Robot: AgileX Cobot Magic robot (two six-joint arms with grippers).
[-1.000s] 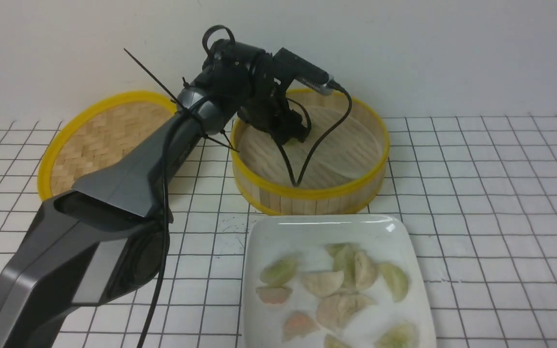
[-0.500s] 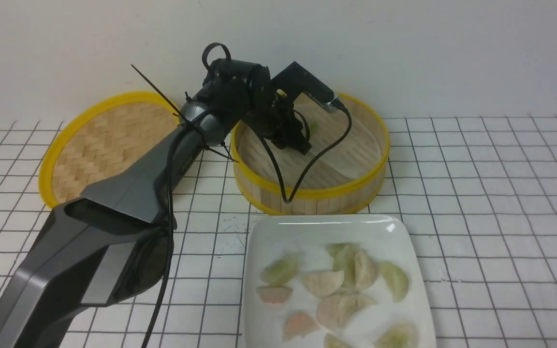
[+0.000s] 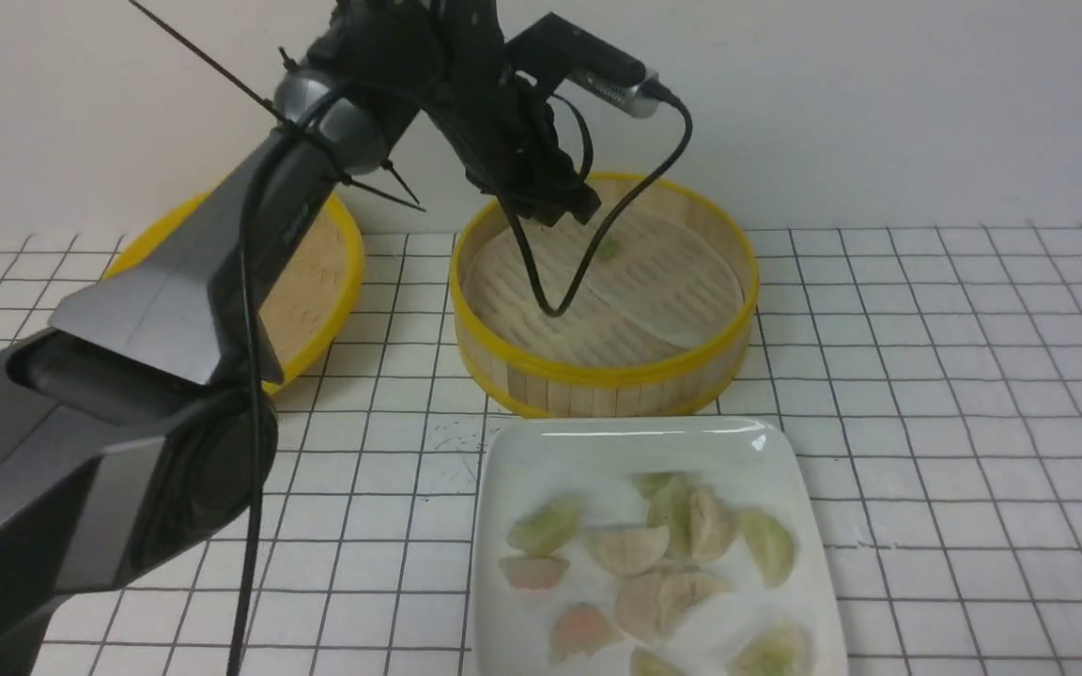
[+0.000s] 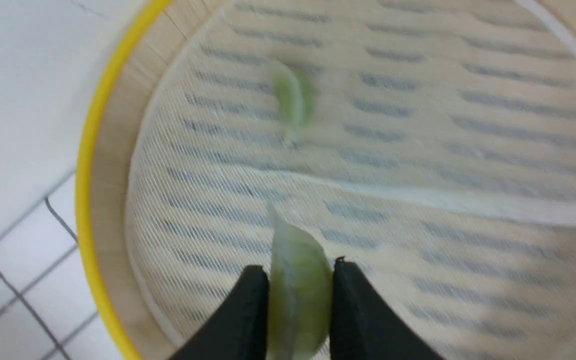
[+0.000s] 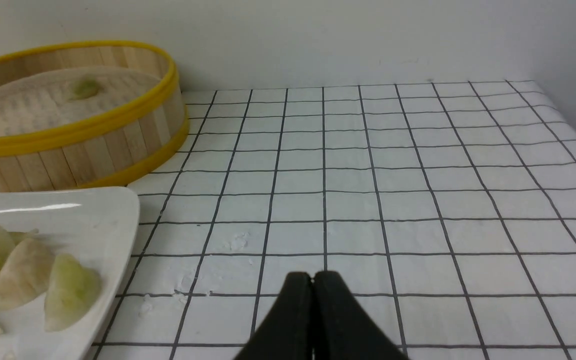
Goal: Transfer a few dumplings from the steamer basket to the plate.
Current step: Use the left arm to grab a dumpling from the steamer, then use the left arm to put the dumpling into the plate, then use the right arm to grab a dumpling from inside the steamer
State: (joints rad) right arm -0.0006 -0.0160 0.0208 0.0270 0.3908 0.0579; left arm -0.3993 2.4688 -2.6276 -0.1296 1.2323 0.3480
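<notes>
A lid (image 3: 316,282) leans against the wall at the left, partly hidden by the left arm (image 3: 222,235). The left jaws are closed on a green dumpling (image 4: 298,295), pinched across its flat sides with one tip pointing outward, presumably so that it is held firmly without being crushed. It is held above the basket (image 3: 597,380), clear of the rim, so that it can be carried over the wall. A second dumpling (image 3: 607,250) is left on the liner (image 3: 672,291), toward the far wall. Just in front of the basket stands the plate (image 3: 635,437), where other dumplings (image 3: 766,546) are already laid. Farther right, the right jaws are shut on nothing and are kept low over bare desk, well apart from the work, probably to stay out of the way. Compared with half a second ago, the left arm has been raised from inside the basket to above its rim. The basket, the plate and what lies on it are unmoved.
</notes>
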